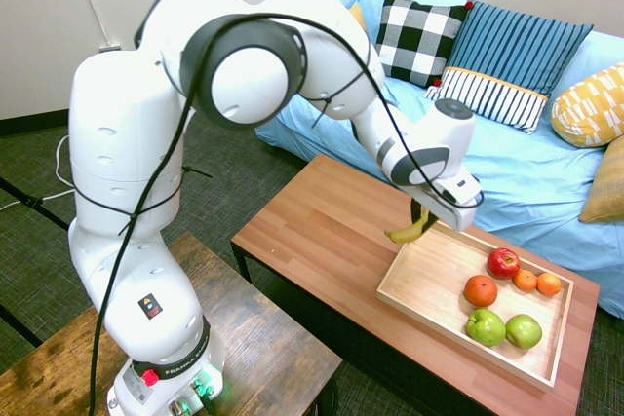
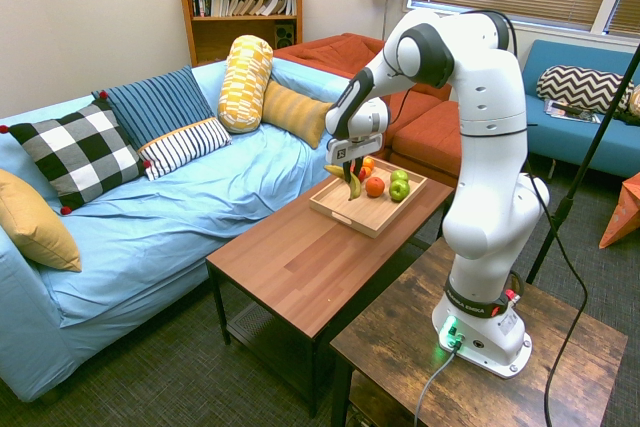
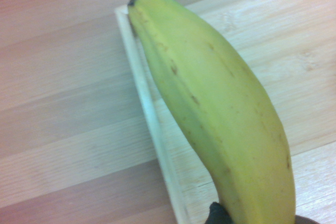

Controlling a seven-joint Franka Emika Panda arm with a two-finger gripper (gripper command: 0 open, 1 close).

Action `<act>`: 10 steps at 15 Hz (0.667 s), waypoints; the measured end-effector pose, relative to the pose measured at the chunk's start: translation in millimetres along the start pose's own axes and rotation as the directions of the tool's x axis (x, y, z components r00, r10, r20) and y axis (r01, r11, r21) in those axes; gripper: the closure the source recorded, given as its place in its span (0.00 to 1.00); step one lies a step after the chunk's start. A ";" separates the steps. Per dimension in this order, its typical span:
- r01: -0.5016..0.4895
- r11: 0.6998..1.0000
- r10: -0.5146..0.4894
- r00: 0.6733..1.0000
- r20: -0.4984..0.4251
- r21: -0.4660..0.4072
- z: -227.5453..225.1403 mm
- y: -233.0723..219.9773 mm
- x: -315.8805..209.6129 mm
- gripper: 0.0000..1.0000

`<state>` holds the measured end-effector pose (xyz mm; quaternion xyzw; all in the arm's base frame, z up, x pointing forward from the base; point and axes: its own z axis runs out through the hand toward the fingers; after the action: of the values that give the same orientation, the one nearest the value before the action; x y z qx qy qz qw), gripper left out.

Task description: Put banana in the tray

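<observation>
The banana (image 1: 408, 232) is gripped between the fingers of the gripper (image 1: 426, 215), which are clamped on it, its tip sticking out to one side. It hangs over the end of the tray (image 1: 444, 314). The second exterior view shows the fingertips small and dark; the wrist view cuts off the banana's gripped end at the frame edge.

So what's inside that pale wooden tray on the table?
In the tray are a red apple, three orange fruits and two green apples. The fruits hide the patches of tray floor beneath them.
</observation>
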<state>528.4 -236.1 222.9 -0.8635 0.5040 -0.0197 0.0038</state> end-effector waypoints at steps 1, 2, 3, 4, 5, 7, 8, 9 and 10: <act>-0.015 1.000 0.015 1.000 0.009 -0.009 14.6 5.0 10.1 1.00; -0.029 0.999 0.029 1.000 0.012 -0.017 26.8 9.5 20.1 1.00; -0.044 0.999 0.044 0.999 0.009 -0.026 36.8 14.1 30.1 1.00; -0.055 0.998 0.056 0.998 0.007 -0.034 44.7 18.6 38.8 1.00; -0.063 0.997 0.064 0.998 0.006 -0.040 51.6 22.1 45.7 1.00; -0.075 0.996 0.076 0.997 0.015 -0.052 68.7 27.8 53.6 1.00; -0.079 0.995 0.080 0.997 0.020 -0.059 77.0 30.0 55.9 1.00; -0.080 0.995 0.081 0.996 0.025 -0.064 84.0 31.5 57.1 1.00; -0.076 0.995 0.078 0.997 0.026 -0.067 88.5 31.2 58.5 1.00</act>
<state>533.4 -303.6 135.4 -0.8432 0.5373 0.0097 -0.0168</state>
